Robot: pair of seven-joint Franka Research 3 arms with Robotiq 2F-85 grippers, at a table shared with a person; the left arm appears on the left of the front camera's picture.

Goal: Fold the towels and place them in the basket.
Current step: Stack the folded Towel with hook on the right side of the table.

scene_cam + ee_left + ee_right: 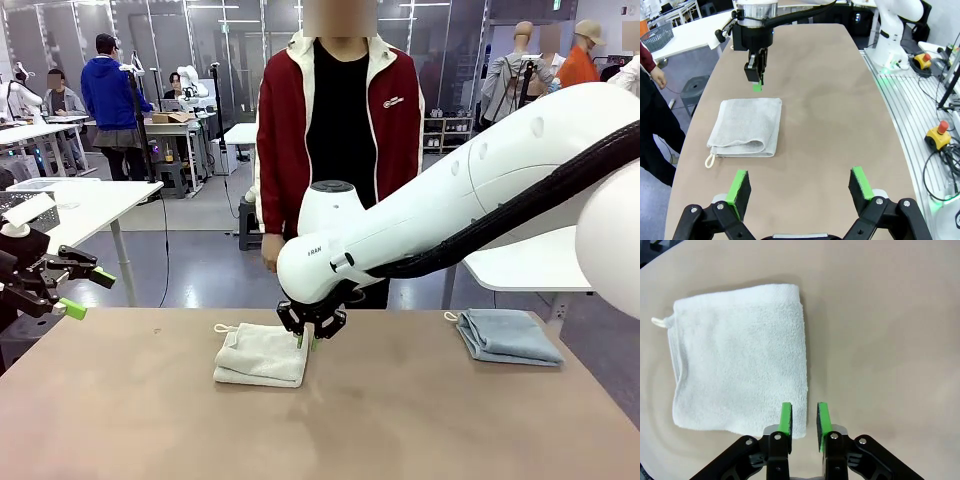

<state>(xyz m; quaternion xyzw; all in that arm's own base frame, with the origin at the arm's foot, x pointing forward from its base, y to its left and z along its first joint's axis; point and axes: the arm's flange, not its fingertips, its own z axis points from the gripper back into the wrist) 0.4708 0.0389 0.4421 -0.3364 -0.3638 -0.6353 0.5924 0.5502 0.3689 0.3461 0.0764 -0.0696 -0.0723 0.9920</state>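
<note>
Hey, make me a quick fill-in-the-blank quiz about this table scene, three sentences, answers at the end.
1. The right gripper hangs over the edge of the folded ____ towel.
2. The pale blue towel lies folded toward the table's ____ side in the front view.
3. The left gripper has its jaws wide ____.

Missing words: cream-white; right; open

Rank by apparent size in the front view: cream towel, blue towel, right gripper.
1. Cream towel and blue towel: look about alike, so no ranking between them.
2. Right gripper: smallest, though its nearness to the camera makes comparison unsure.
</note>
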